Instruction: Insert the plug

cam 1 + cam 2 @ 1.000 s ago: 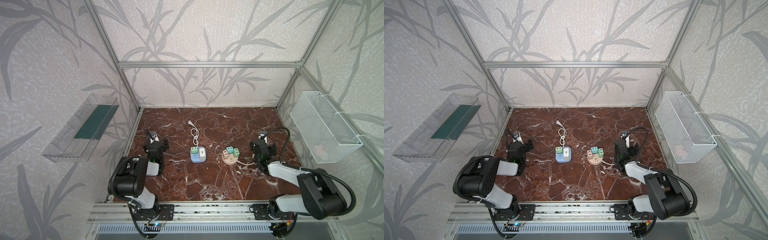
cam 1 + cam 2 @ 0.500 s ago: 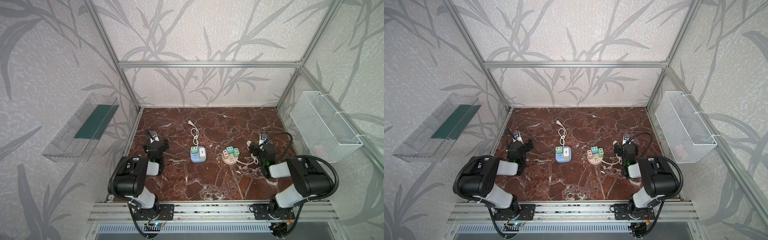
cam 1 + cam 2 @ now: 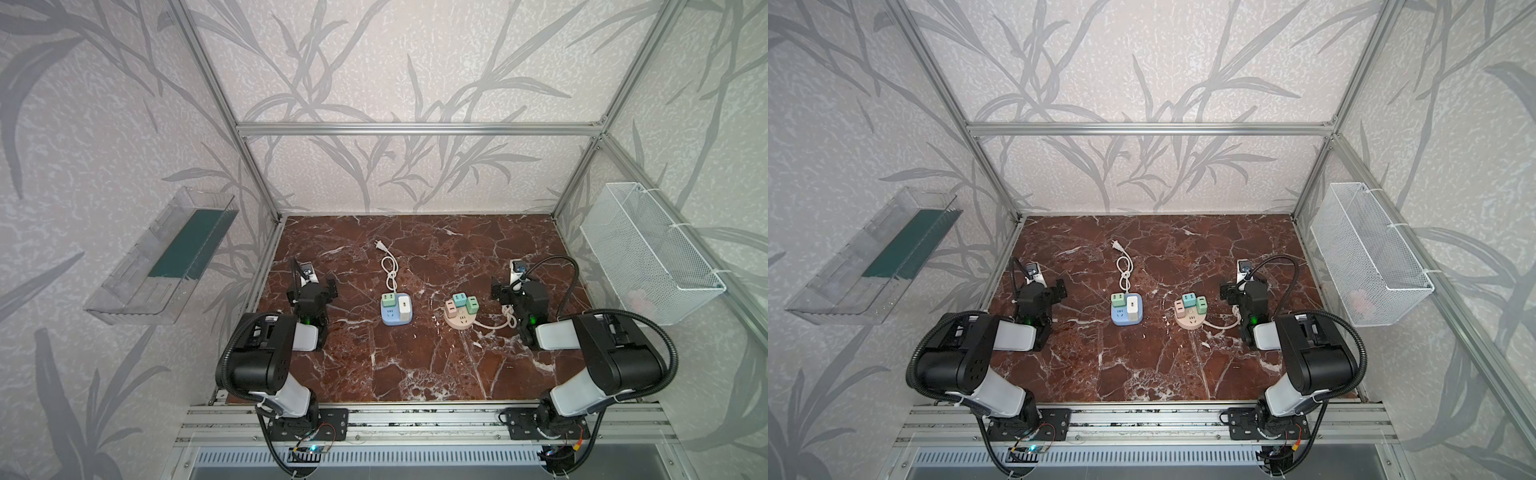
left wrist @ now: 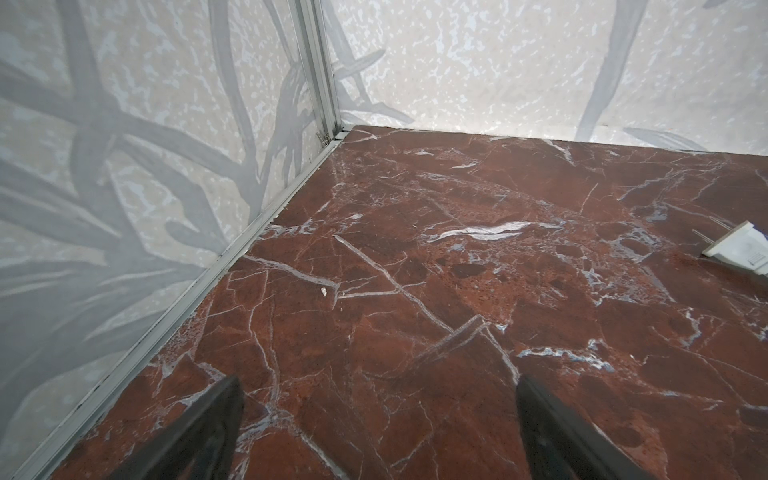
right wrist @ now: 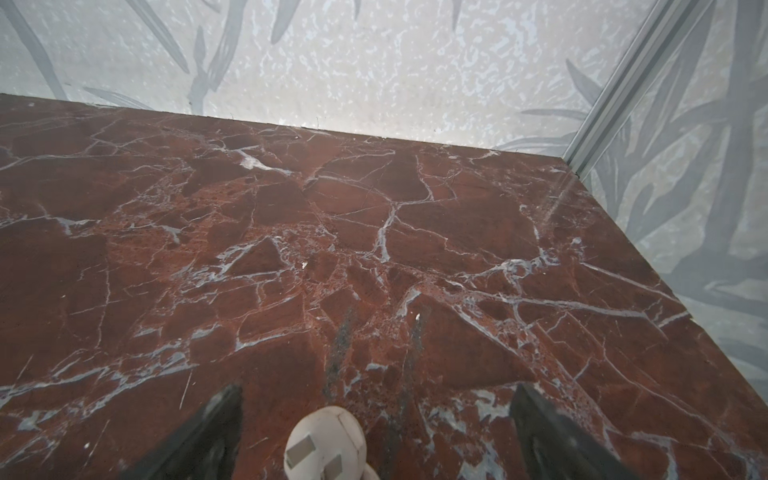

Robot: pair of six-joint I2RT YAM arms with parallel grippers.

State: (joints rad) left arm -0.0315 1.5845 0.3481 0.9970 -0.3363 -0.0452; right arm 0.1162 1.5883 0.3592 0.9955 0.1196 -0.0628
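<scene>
We judge ourselves still approaching: right gripper (image 5: 378, 390) and left gripper (image 4: 376, 382) gape wide and empty, the plug (image 5: 324, 444) lying below the right's jaws, at three o'clock of the pink strip (image 3: 460, 311), so next we come down squarely on it.

light: even, bright, soft shadows | top views: sharp, edges bowed | wrist views: fingers (image 4: 208, 432) blurred

Pale wallpaper (image 3: 374, 62) printed with grey bamboo leaves covers the three walls, framed by aluminium struts (image 3: 415, 128). The floor is a reddish-brown marble slab (image 3: 415, 365) veined in white, evenly lit. A clear plastic shelf (image 3: 124, 299) hangs on the left wall, a white wire basket (image 3: 623, 249) on the right.
</scene>
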